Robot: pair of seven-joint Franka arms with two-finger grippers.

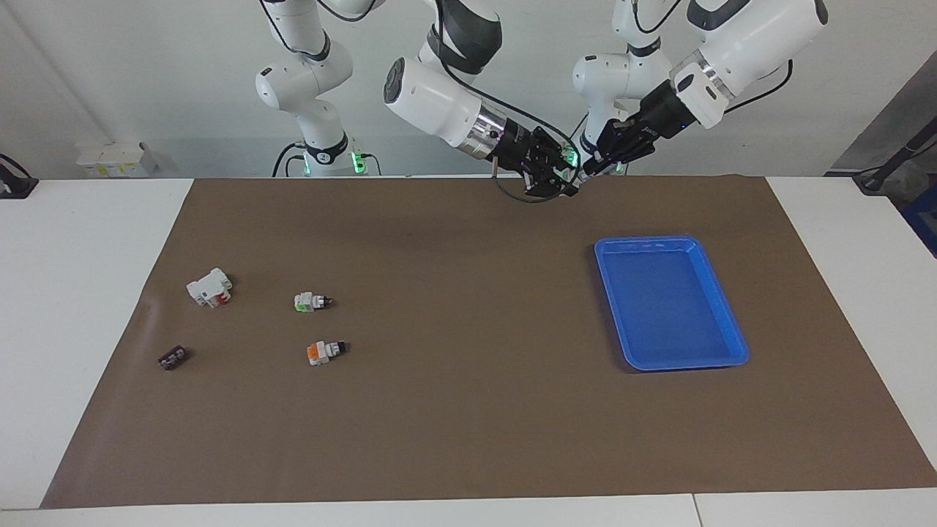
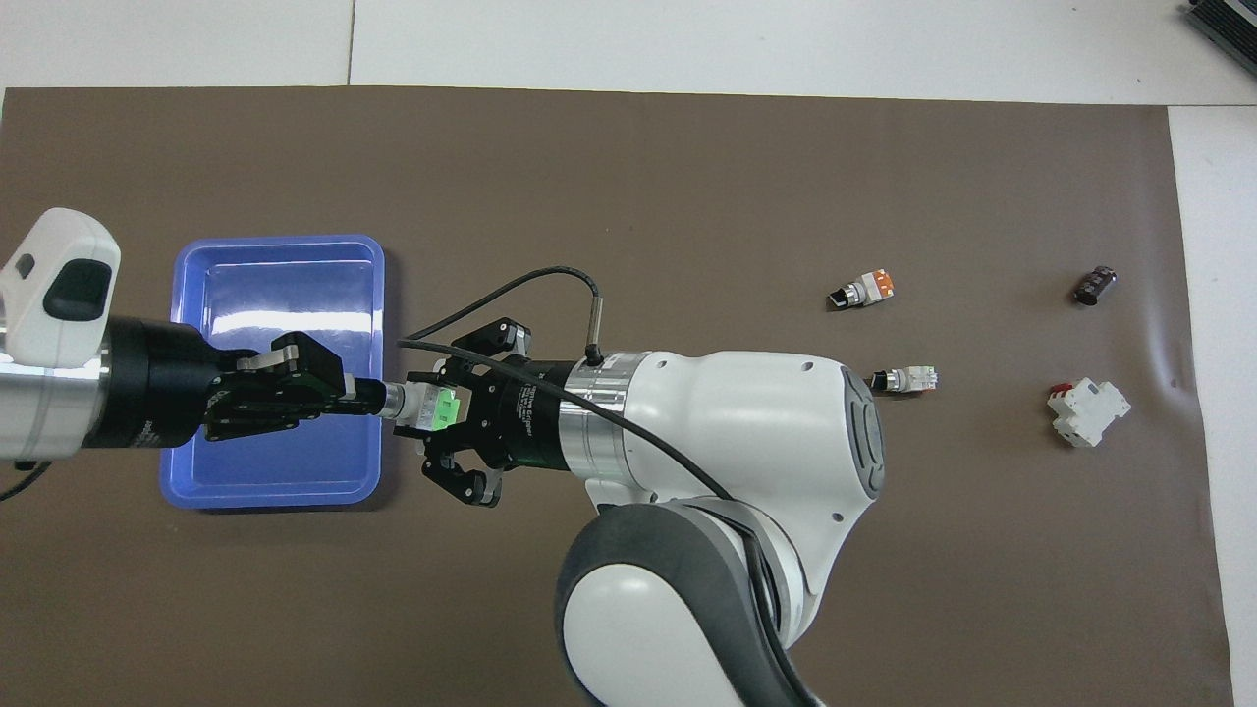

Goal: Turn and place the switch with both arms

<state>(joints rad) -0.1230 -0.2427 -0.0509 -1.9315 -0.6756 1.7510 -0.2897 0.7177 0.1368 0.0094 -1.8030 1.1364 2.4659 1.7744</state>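
A switch [image 2: 427, 406] with a white-grey body and a light-green block hangs in the air between both grippers, over the mat near the tray; it also shows in the facing view [image 1: 572, 162]. My right gripper [image 2: 437, 409] [image 1: 564, 178] is shut on its green-block end. My left gripper [image 2: 378, 398] [image 1: 587, 168] is shut on its knob end, with its fingers seen edge-on from above. A second green-ended switch [image 1: 311, 301] [image 2: 908, 378] lies on the mat toward the right arm's end.
A blue tray [image 1: 670, 244] [image 2: 275, 242] sits on the brown mat toward the left arm's end. An orange-ended switch [image 1: 324, 352], a white-and-red block [image 1: 210, 287] and a small dark part [image 1: 173, 358] lie toward the right arm's end.
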